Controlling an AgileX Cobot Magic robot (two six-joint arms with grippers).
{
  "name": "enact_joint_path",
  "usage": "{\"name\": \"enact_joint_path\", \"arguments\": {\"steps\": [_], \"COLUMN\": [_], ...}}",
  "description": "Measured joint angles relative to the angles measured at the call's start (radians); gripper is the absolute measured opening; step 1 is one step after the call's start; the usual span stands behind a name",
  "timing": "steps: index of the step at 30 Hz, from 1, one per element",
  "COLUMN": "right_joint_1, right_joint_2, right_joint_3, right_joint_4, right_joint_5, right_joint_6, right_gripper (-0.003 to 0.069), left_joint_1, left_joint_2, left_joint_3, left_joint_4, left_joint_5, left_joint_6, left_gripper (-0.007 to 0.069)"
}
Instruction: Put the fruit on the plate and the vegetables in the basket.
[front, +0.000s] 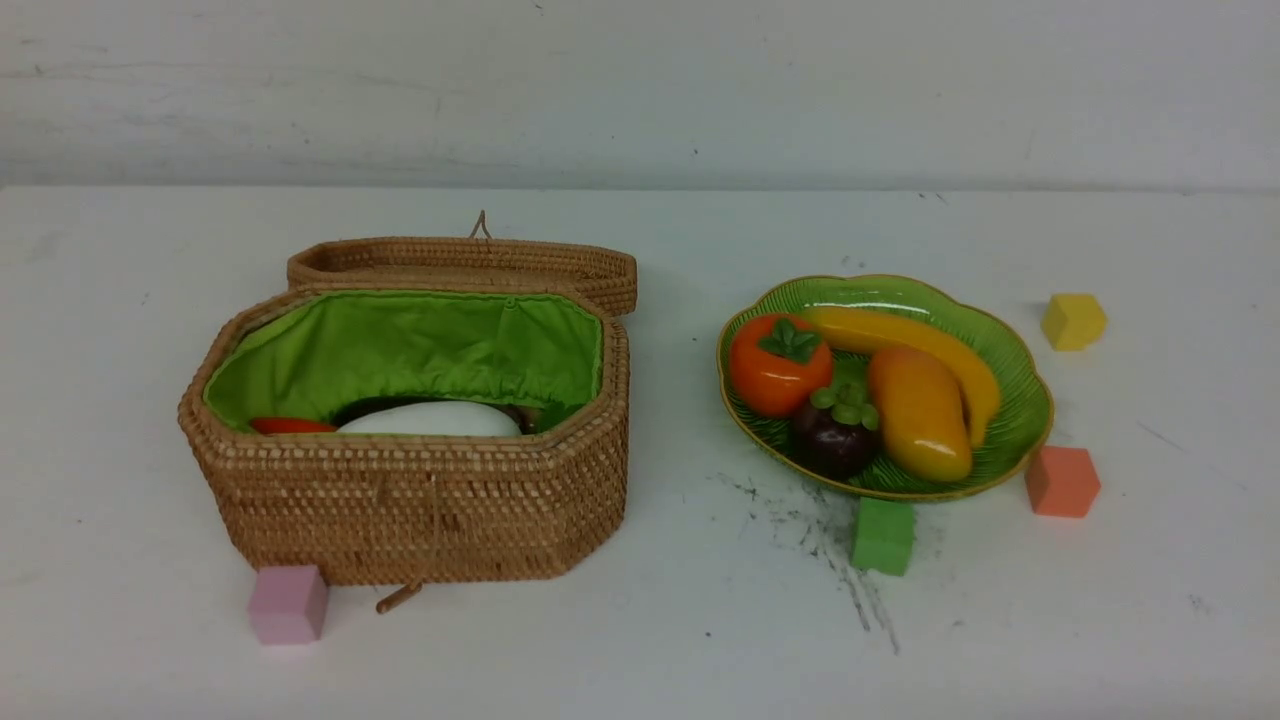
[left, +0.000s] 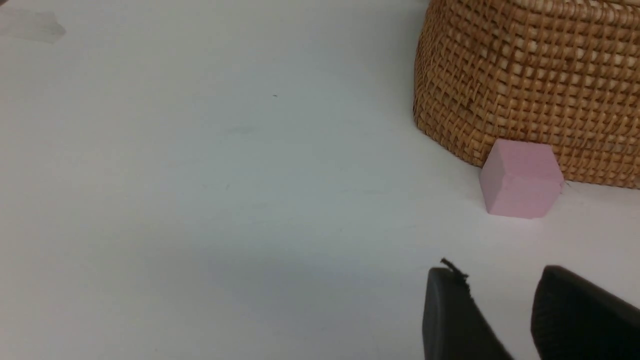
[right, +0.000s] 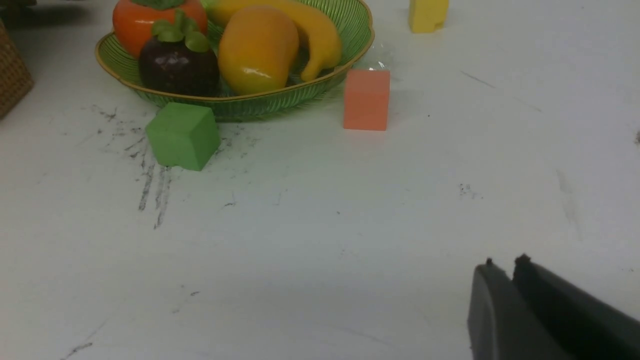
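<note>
The open wicker basket (front: 420, 500) with green lining holds a white radish (front: 430, 420), a red pepper (front: 290, 426) and a dark eggplant (front: 520, 412), all mostly hidden behind its wall. On the green plate (front: 1020, 400) lie the persimmon (front: 778, 365), banana (front: 900, 335), mango (front: 918, 412) and mangosteen (front: 835, 440). Neither gripper shows in the front view. My left gripper (left: 497, 272) hovers open over bare table near the basket's wall (left: 525, 75), holding nothing. My right gripper (right: 505, 261) is shut and empty, well back from the plate (right: 280, 97).
The basket's lid (front: 460, 262) lies flipped back behind it. A pink cube (front: 288, 603) sits at the basket's front left corner. Green (front: 883, 536), orange (front: 1062, 481) and yellow (front: 1073, 321) cubes ring the plate. Black scuffs mark the table in front of the plate.
</note>
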Motion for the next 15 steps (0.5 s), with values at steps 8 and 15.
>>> {"name": "enact_joint_path", "arguments": {"steps": [8,15], "right_joint_1": [0.000,0.000], "right_joint_2": [0.000,0.000], "right_joint_3": [0.000,0.000], "right_joint_4": [0.001,0.001], "right_joint_5": [0.000,0.000], "right_joint_6": [0.005,0.005], "right_gripper": [0.0087,0.0096], "left_joint_1": [0.000,0.000], "left_joint_2": [0.000,0.000], "left_joint_3": [0.000,0.000], "left_joint_4": [0.000,0.000], "left_joint_5": [0.000,0.000], "left_joint_6": [0.000,0.000], "left_gripper": [0.0239,0.0239]}}
